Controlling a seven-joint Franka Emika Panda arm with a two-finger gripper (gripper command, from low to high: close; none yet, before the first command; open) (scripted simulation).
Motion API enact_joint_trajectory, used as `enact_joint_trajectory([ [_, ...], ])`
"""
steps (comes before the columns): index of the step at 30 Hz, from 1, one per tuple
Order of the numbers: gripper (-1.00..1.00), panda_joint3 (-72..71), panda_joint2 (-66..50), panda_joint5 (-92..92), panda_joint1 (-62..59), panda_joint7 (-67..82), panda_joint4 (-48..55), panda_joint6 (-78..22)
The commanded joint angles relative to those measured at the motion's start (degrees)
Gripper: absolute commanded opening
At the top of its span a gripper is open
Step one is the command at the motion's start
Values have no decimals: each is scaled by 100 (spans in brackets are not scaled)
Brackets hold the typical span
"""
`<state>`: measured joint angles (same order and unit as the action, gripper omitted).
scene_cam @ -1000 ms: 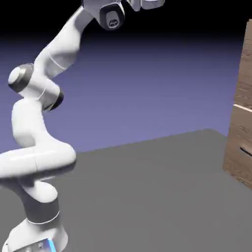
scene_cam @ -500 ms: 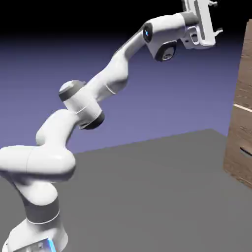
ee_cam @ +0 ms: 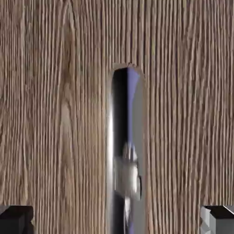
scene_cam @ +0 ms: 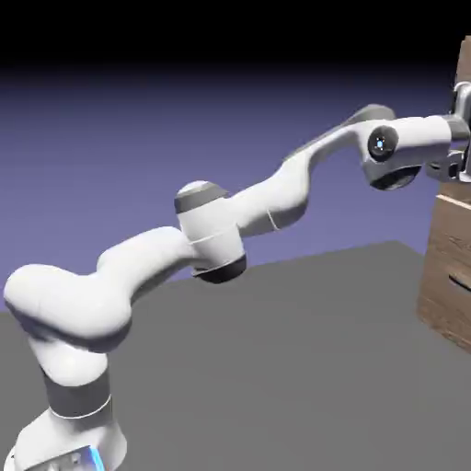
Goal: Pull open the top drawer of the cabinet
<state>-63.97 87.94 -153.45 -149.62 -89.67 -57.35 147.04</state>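
The cabinet point(scene_cam: 446, 267) is a brown wood-grain block at the exterior view's right edge. Its top drawer point(scene_cam: 465, 60) lies above a thin pale seam. My arm stretches right, and its wrist point(scene_cam: 405, 147) is level with that drawer, with the hand partly cut off by the picture's edge. The hand view is filled by the drawer's wood front point(ee_cam: 55, 114). A shiny metal handle point(ee_cam: 125, 155) runs up the middle of it in a narrow recess. My gripper point(ee_cam: 117, 220) is open, its dark fingertips point(ee_cam: 16, 219) far apart at both bottom corners, and the handle is lined up between them.
Below the seam, the lower wood-grain panel carries a dark slot point(scene_cam: 457, 281). The grey table point(scene_cam: 276, 368) spreads under the arm. The robot's base point(scene_cam: 69, 432) stands at the lower left.
The arm has swung down from high up and reached right, bringing the hand from well above and left of the cabinet to the top drawer's front.
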Motion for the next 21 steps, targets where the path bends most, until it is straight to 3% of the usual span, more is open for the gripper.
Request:
enact_joint_trajectory([
  [1,0,41,-10,15,-125,-95,208,77],
  [9,0,336,-79,124,-1016,-766,1685,623],
  [10,-100,336,-79,124,-1016,-766,1685,623],
  [21,-100,217,278,-234,103,-42,-391,-224],
])
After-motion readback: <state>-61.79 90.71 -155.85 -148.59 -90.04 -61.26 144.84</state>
